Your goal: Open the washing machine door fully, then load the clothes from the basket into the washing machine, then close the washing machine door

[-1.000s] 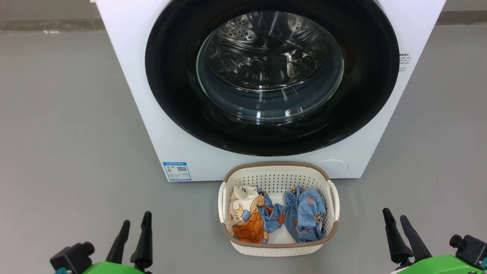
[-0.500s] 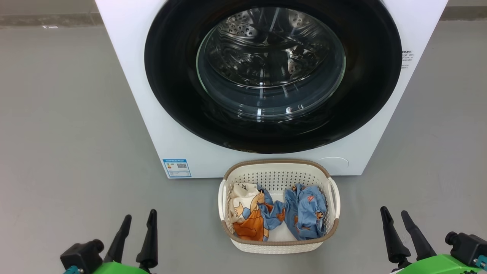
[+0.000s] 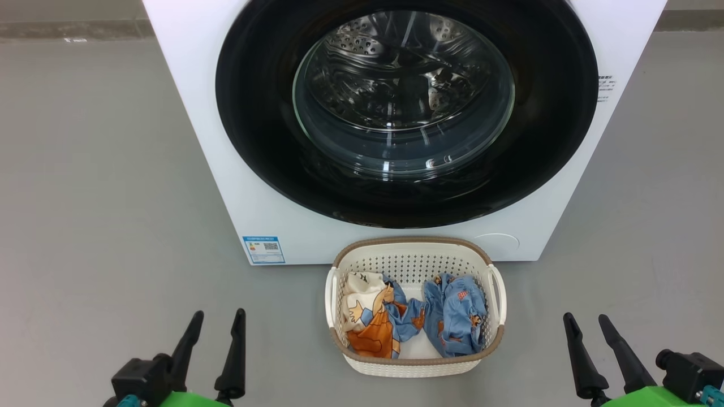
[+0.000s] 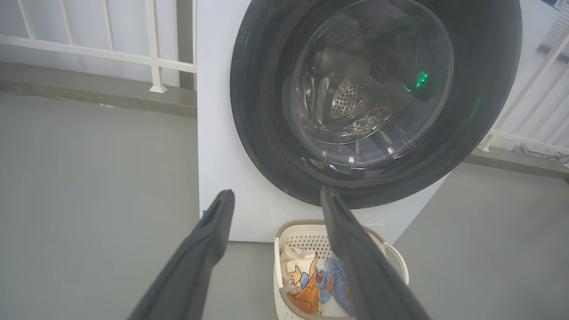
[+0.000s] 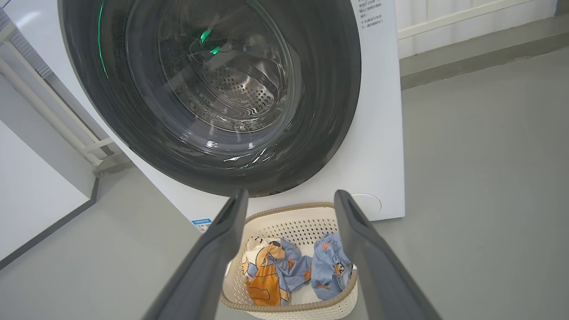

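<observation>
**Door shut, clothes in basket, both claws open**

The big white boxy washing machine stands on the grey floor, its top cut off by the head view's edge. Its round door, glossy black rim around clear glass, is closed. Reflections blur the steel drum behind it. Just before it sits the small cream perforated basket, holding the crumpled light blue and orange clothes, their shapes hard to make out. The left claw and right claw hover either side, fingers spread, empty.
</observation>
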{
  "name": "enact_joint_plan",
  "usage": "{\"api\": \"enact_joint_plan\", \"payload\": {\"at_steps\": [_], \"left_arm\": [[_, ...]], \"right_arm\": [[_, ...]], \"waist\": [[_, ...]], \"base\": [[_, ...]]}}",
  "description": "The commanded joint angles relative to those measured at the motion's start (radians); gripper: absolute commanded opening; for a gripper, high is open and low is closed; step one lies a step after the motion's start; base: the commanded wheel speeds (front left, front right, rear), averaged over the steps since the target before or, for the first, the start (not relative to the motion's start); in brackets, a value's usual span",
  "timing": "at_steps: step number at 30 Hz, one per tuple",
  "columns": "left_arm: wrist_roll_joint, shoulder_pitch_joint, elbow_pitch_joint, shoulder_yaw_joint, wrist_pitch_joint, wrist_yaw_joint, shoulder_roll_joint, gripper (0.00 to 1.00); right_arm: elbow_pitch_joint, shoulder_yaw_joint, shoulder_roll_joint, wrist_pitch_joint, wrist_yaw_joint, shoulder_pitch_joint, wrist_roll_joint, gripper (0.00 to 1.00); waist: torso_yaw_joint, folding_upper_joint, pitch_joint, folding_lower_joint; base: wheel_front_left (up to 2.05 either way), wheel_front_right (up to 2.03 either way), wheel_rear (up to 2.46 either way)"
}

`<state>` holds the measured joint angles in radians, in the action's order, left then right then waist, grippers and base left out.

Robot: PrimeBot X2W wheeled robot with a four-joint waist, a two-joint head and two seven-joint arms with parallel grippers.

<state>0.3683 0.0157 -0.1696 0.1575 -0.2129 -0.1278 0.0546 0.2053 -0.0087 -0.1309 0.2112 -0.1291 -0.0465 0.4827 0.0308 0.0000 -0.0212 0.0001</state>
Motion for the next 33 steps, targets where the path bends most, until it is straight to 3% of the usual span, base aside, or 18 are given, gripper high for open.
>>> {"api": "enact_joint_plan", "payload": {"at_steps": [1,13,33], "left_arm": [[-0.026,0.026,0.030,-0.024,-0.016,-0.003,0.016,1.00],[-0.149,0.023,0.018,-0.023,-0.049,-0.003,0.015,1.00],[-0.124,0.031,-0.044,-0.040,-0.049,-0.003,0.008,1.00]], "right_arm": [[-0.029,0.025,-0.018,0.016,-0.001,0.005,-0.026,1.00],[-0.038,0.019,-0.022,0.051,-0.002,-0.017,-0.144,1.00],[-0.043,-0.046,0.012,0.051,-0.002,-0.037,-0.158,1.00]], "waist": [[0.001,0.0000,0.000,0.0000],[0.004,0.0000,0.008,0.0000],[0.002,0.0000,0.008,0.0000]], "base": [[0.00,0.00,0.00],[0.00,0.00,0.00],[0.00,0.00,0.00]]}}
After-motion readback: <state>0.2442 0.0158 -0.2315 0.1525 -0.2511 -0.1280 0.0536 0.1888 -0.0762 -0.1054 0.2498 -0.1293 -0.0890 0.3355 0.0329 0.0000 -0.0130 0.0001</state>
